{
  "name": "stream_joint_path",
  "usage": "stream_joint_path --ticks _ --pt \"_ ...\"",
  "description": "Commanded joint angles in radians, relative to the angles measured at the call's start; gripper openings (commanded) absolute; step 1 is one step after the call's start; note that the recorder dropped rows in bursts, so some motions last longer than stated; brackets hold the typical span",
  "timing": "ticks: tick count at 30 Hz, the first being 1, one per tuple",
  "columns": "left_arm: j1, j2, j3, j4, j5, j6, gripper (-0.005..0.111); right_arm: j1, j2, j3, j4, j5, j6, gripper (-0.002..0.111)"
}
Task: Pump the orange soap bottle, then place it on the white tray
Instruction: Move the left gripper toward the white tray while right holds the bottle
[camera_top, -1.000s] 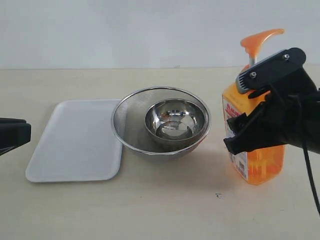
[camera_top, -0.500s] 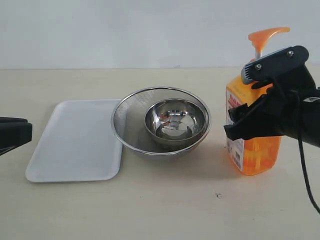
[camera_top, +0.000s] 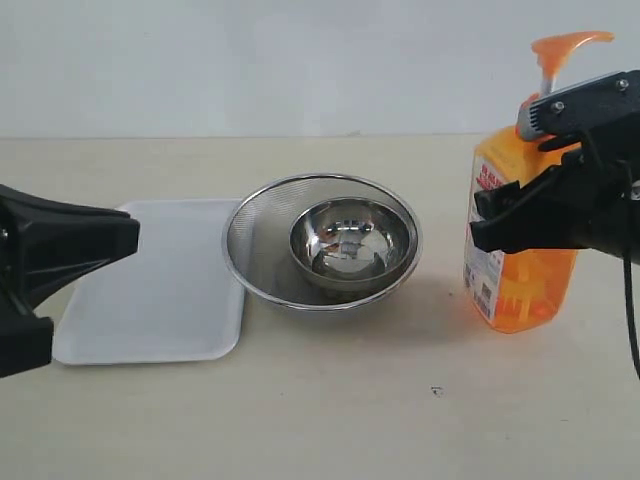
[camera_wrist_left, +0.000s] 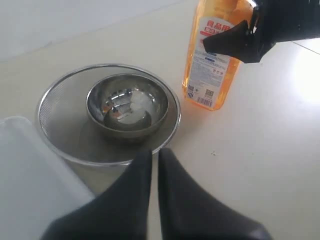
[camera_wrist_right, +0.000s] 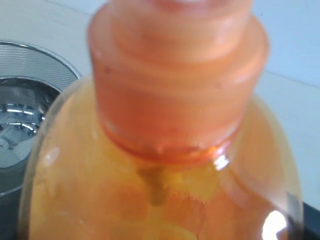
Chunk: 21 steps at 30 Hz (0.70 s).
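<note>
The orange soap bottle (camera_top: 522, 285) stands upright at the far right, its pump head (camera_top: 570, 45) raised on the stem. My right gripper (camera_top: 495, 222) is shut on the bottle's upper body, one black finger crossing the label. Whether the base touches the table I cannot tell. The right wrist view is filled by the bottle's collar and shoulder (camera_wrist_right: 165, 125). The white tray (camera_top: 180, 300) lies flat at the left. My left gripper (camera_top: 130, 240) hangs over the tray's left part, shut and holding nothing (camera_wrist_left: 155, 152). The left wrist view also shows the bottle (camera_wrist_left: 210, 65) and a tray corner (camera_wrist_left: 20, 180).
A round steel mesh bowl (camera_top: 250, 250) sits between tray and bottle, with a smaller shiny steel bowl (camera_top: 350, 240) inside it. Both show in the left wrist view, mesh bowl (camera_wrist_left: 55, 115) and steel bowl (camera_wrist_left: 127, 105). A small dark speck (camera_top: 436, 391) marks the table in front.
The right gripper has carried the bottle rightward and higher in the picture. The left gripper has swung in from the left edge over the tray.
</note>
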<state>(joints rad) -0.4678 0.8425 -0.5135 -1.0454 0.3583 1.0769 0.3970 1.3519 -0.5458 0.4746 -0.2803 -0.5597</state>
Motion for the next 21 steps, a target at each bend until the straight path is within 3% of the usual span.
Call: stream_joint_path --ticks 1,15,21 --pt "-0.008 0.042 -0.031 -0.097 -0.006 0.100 0.005 -0.010 0.040 -0.037 -0.073 -0.084 0.046 0.000" --pt "-0.008 0.064 -0.035 -0.125 -0.018 0.157 0.005 -0.010 0.213 -0.180 -0.161 -0.102 0.165 0.000" --pt "-0.008 0.131 -0.067 -0.243 -0.012 0.290 0.005 -0.010 0.236 -0.204 -0.161 -0.111 0.179 0.000"
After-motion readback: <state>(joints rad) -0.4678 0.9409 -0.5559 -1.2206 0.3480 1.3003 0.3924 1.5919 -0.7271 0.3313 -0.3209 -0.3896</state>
